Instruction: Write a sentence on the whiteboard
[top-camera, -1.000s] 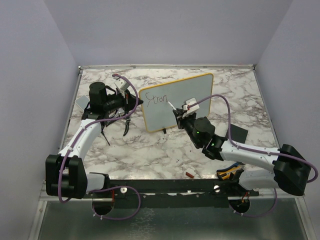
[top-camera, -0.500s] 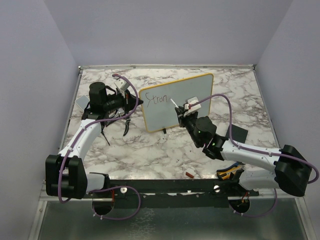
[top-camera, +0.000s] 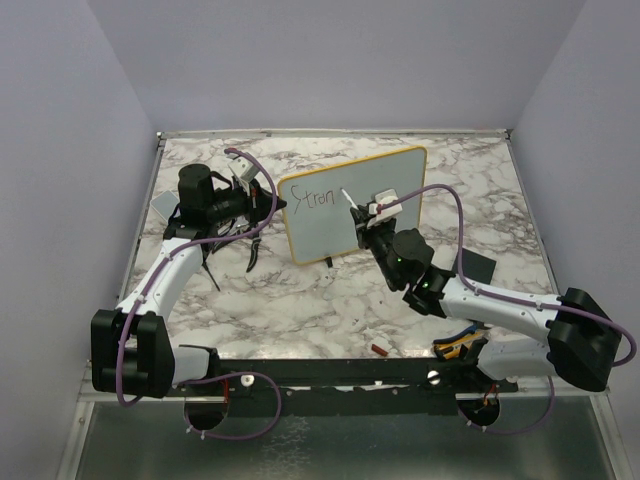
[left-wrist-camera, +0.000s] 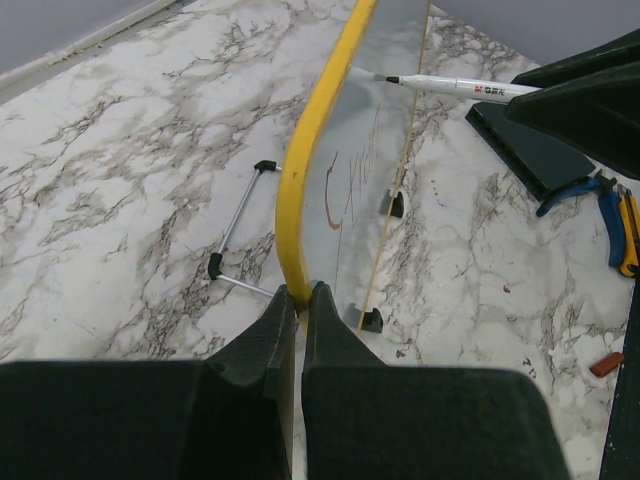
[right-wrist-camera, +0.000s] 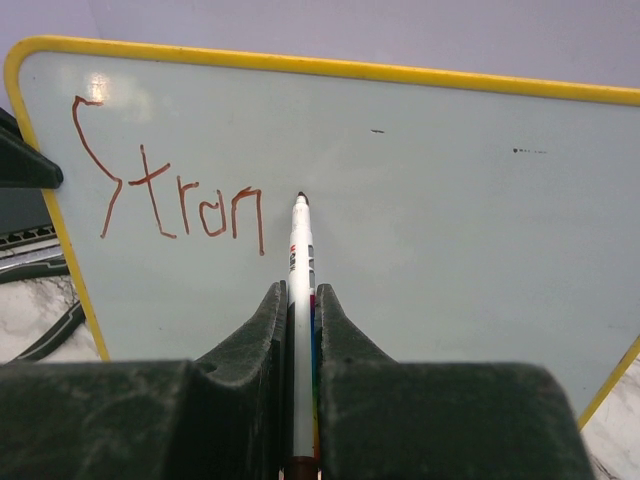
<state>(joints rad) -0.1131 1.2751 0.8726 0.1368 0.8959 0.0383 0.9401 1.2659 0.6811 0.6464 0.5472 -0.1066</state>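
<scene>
Whiteboard (top-camera: 320, 235) standing upright on the marble desk (top-camera: 300, 300), yellow edge pinched tight in the left jaws to stop wobbling, right jaws shut around a white marker (right-wrist-camera: 301, 260) with tip just after "Stron" of the sentence (right-wrist-camera: 180, 205), ready for more letters.

Sentence (right-wrist-camera: 170, 195): handwritten letters reading "Stron", one line, with a tall first letter; reddish-brown in the right wrist view, dark from the top camera.
Surface: pale face of the whiteboard (right-wrist-camera: 430, 230); the word lies toward 10 o'clock from the face's centre.
Left wrist view: the same strokes seen nearly edge-on, not legible.
Marker (right-wrist-camera: 301, 262) print: short dark print along the white barrel, at 3 o'clock of the last letter; too small to read.
Other marks: two small dark specks toward 1 o'clock, not letters.
</scene>
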